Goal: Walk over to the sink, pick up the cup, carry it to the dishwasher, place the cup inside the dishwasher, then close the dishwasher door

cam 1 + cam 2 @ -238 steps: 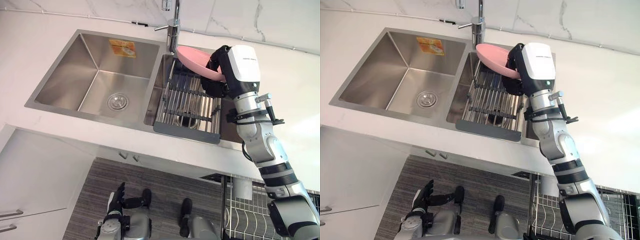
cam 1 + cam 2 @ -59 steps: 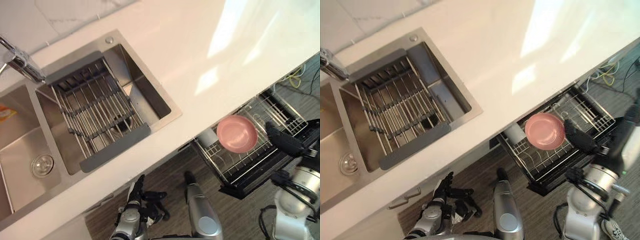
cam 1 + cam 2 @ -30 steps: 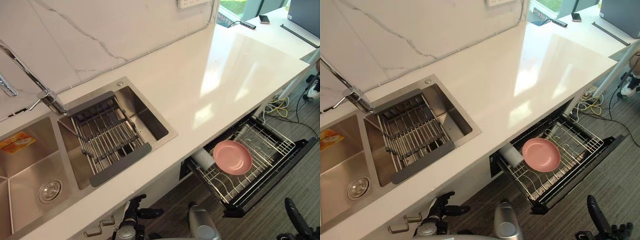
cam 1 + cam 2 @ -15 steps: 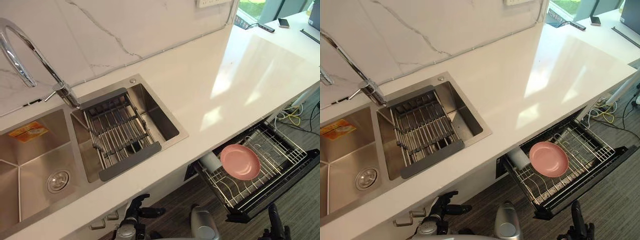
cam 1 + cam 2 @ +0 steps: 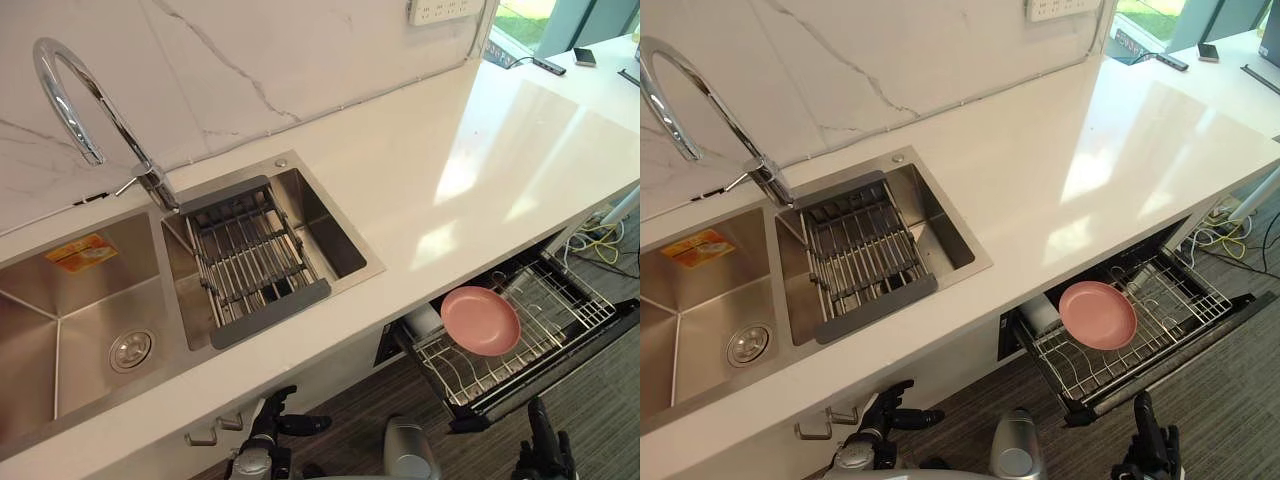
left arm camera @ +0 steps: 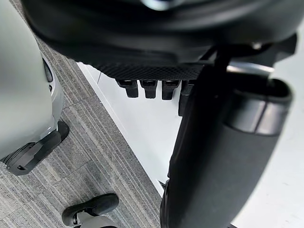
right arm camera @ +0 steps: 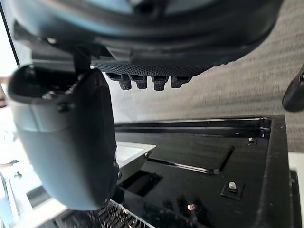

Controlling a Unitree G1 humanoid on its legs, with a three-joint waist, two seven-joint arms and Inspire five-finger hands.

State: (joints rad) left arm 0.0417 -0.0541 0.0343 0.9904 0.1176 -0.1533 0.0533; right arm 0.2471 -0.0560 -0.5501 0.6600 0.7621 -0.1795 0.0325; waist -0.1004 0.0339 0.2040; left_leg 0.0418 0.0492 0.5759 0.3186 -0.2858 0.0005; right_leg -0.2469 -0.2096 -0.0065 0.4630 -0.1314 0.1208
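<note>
A pink dish (image 5: 481, 320) lies in the pulled-out wire rack (image 5: 545, 335) of the dishwasher under the counter, with a white cup-like cylinder (image 5: 422, 320) beside it at the rack's inner end. The black dishwasher door (image 7: 199, 156) stands open beyond my right hand. My right hand (image 5: 543, 452) hangs low in front of the rack, fingers (image 7: 142, 81) straight and holding nothing. Near the cabinet below the sink, my left hand (image 5: 263, 437) is open and empty too, its fingers (image 6: 145, 88) straight.
The double sink (image 5: 80, 320) holds a grey drain rack (image 5: 250, 255) in its right basin, beneath a curved faucet (image 5: 70, 90). A white countertop (image 5: 470, 160) runs right. Cabinet handles (image 5: 203, 437) sit below the sink. Cables (image 5: 600, 235) lie on the floor at far right.
The camera has swung, so the sink and counter sit further left in the picture. The pink dish has gone from my right hand to the dishwasher rack. Both hands are now low and open.
</note>
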